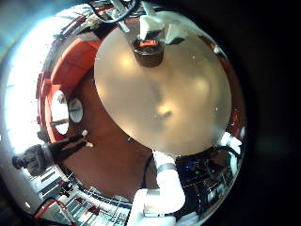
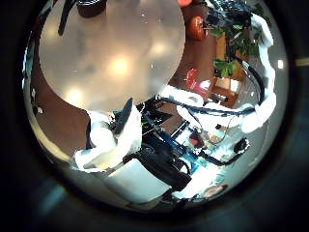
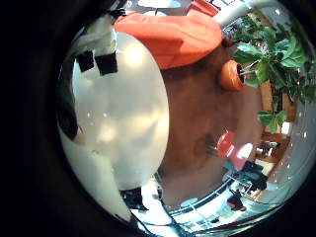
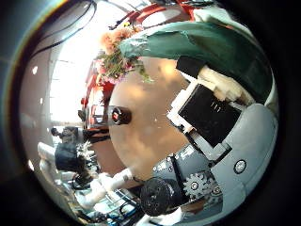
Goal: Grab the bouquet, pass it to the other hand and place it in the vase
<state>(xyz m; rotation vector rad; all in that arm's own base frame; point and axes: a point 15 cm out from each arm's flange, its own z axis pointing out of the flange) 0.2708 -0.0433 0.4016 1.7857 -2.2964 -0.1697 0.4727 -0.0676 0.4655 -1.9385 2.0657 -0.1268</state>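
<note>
We have only the palm cameras here, so we tell the scene from them.

In the right thumb side palm view the bouquet (image 4: 118, 49) is raised over the far edge of the round table (image 4: 155, 122). Its blooms and leaves are bunched together, above the tabletop and not lying on it. The right hand (image 4: 212, 108) fills the nearer side of that view with its black and white parts. We cannot tell whether its fingers are wrapped round the stems or only close to them, because the place where they would meet is hidden. The vase (image 4: 117, 115) stands upright on the table, small in this view and well apart from the right palm. It is also apart from the flowers.

In the right little finger side palm view we see the tabletop (image 3: 123, 118) close under the palm, and the floor beyond it with a potted plant (image 3: 265, 59).

From the left little finger side palm view the vase (image 1: 149, 49) stands near the far rim of the table (image 1: 169, 94). White parts show just beside it; we cannot tell what they belong to.

The left hand (image 2: 114, 135) hangs over the near edge of the table (image 2: 106, 53). Its fingers (image 1: 166, 184) are stretched out and loose, with nothing between them. The vase (image 2: 91, 7) is across the table from it.
</note>
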